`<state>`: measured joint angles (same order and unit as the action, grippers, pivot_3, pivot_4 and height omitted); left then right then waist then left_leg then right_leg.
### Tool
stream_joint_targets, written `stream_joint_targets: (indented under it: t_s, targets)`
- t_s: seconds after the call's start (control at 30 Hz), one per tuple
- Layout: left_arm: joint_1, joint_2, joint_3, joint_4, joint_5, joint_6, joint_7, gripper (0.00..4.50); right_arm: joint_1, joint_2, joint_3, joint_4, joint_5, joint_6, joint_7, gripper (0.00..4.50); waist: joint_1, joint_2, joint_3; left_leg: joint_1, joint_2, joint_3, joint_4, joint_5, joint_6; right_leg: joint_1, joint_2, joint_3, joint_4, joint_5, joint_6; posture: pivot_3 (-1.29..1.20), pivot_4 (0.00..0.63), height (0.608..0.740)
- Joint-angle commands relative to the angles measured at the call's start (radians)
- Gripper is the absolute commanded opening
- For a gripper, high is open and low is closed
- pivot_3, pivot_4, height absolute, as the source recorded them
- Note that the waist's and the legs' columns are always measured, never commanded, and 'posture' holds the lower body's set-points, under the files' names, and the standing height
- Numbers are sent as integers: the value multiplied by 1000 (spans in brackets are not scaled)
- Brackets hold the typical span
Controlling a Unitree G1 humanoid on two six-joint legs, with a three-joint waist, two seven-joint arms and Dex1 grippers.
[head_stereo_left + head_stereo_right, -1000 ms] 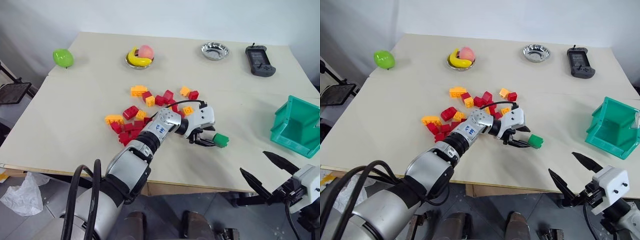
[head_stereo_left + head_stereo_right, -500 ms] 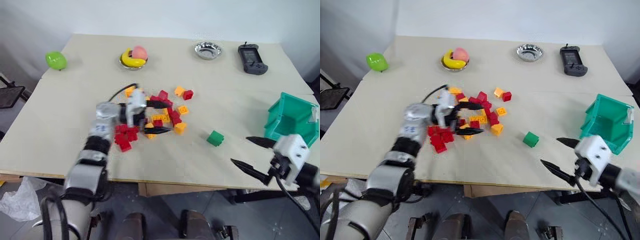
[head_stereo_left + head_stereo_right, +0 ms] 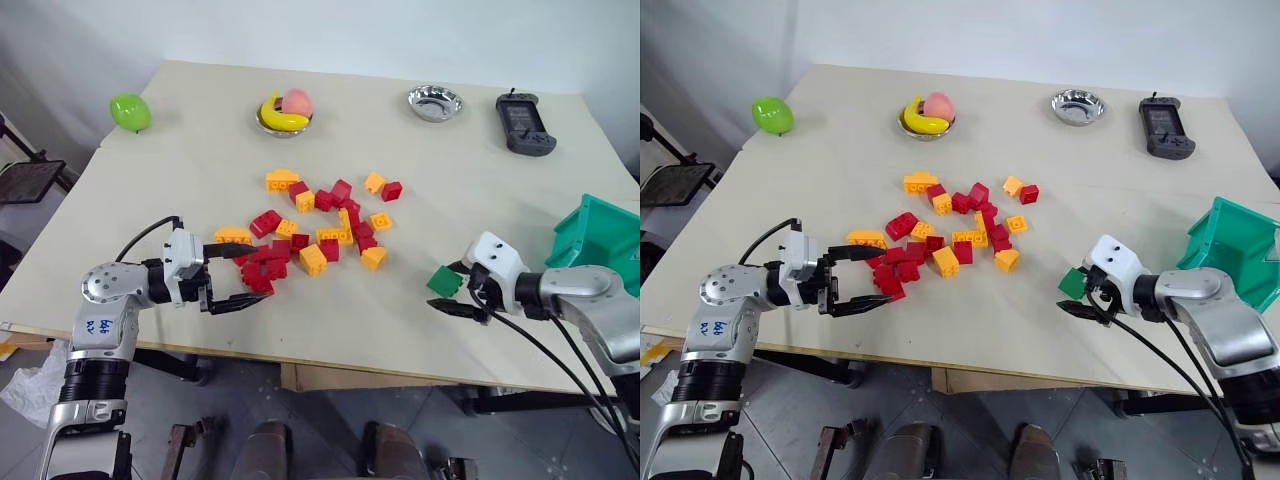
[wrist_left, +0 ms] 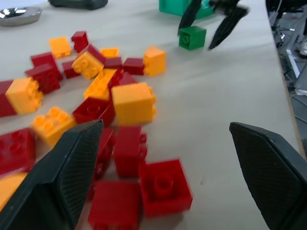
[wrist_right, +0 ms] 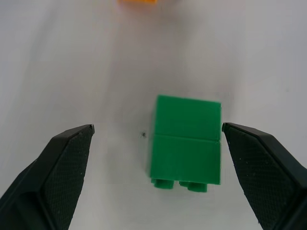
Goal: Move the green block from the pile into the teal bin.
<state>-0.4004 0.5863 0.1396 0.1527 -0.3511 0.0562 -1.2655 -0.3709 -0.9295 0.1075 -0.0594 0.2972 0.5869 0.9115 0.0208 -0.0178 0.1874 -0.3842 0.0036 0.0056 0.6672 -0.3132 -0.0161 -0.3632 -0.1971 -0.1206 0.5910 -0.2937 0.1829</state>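
The right gripper (image 3: 452, 289) sits low over the table (image 3: 180, 180) with its two black fingers spread around the green block (image 3: 443, 281); in the right wrist view the block (image 5: 186, 145) lies between the fingers, one finger (image 5: 254, 167) just beside it and the other (image 5: 57, 165) apart, so nothing is gripped. The block rests on the table, apart from the pile (image 3: 310, 230) and near the teal bin (image 3: 600, 240), which stands at the table's right edge. The left gripper (image 3: 232, 277) is spread wide and empty, pointing level at the near left edge of the pile, its fingers straddling some red bricks (image 4: 139, 191). Along the far edge lie a green fruit (image 3: 128, 111), a fruit bowl (image 3: 284, 112), a steel bowl (image 3: 435, 102) and a black controller (image 3: 524, 124).
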Motion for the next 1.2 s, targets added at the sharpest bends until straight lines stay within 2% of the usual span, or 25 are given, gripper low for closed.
stream_joint_targets:
  t_s: [0.03, 0.2, 0.37, 0.5, 0.6, 0.73, 0.87, 1.0, 1.03, 1.07, 1.2]
  targets:
    - [18, -8, -14, -86, -40, 27, 27, 4500, -19, 29, -21, 20, -23, -41, -8, 3239, -1, 0, 0, 0, 0, 0, 0, 0, 0, 0, 0, 0, 0, 0, 0, 0, 150, 740]
    - [7, -23, -54, -114, -54, 44, 29, 4500, 20, 45, -77, 0, -8, -69, -21, 1540, -3, 0, 0, 0, 0, 1, 0, 0, 0, 0, 0, 1, 0, 0, 0, 0, 150, 740]
    - [-32, -95, -79, -146, -98, 97, 96, 4500, 159, 74, -299, -117, 104, -75, -53, 1525, 9, 0, 0, -1, 0, 1, 0, 0, 0, -1, 0, 0, 0, 0, 0, 0, 150, 740]
    - [-64, -201, -121, -172, -92, 123, 197, 4500, 237, 111, -570, -180, 185, -18, -158, 1525, 10, 0, 0, -2, -1, 0, 1, 0, 0, 0, 0, 0, -1, 1, 1, 0, 150, 740]
    - [-120, -319, -154, -141, -73, 127, 310, 4500, 237, 82, -718, -126, 159, -17, -237, 1525, 8, 0, 0, -1, -1, 0, 1, 0, 0, 0, 0, 1, -1, 1, 1, 0, 150, 740]
    - [-174, -411, -218, -89, -39, 121, 352, 4500, 194, -1, -743, 50, 55, -82, -298, 1525, 4, 0, 0, -1, -1, 1, 1, 0, 0, 1, 0, 1, -1, 1, 2, 0, 150, 740]
    - [-215, -437, -270, -37, -2, 106, 352, 4500, 95, -61, -679, 256, -18, -175, -320, 1525, -9, 3, -1, 1, -1, 4, -1, 0, 0, 0, 0, 3, -1, 1, 2, 0, 150, 740]
    - [-238, -429, -292, 1, 35, 62, 341, 4500, 16, -66, -618, 387, -44, -210, -310, 1525, -14, 3, -2, 0, -1, 4, -1, 0, 1, 0, 0, 3, -1, 1, 2, 0, 150, 740]
    - [-241, -424, -291, 6, 39, 52, 337, 4500, 4, -67, -605, 413, -53, -223, -308, 2254, -15, 4, -2, 0, -1, 4, 0, 0, 1, 0, 0, 3, -1, 1, 2, 0, 150, 740]
    - [-241, -419, -288, 8, 41, 44, 336, 4500, -2, -71, -592, 430, -53, -217, -291, 2431, -16, 4, -2, 0, -1, 4, 0, 0, 1, 0, 0, 3, -1, 1, 2, 0, 150, 740]
    - [-221, -381, -266, -10, 31, 28, 314, 4500, -13, -73, -591, 449, -38, -260, -259, 3780, -16, 4, -2, -1, -1, 4, -1, 0, 1, -1, 0, 3, -2, 1, 2, 0, 150, 740]
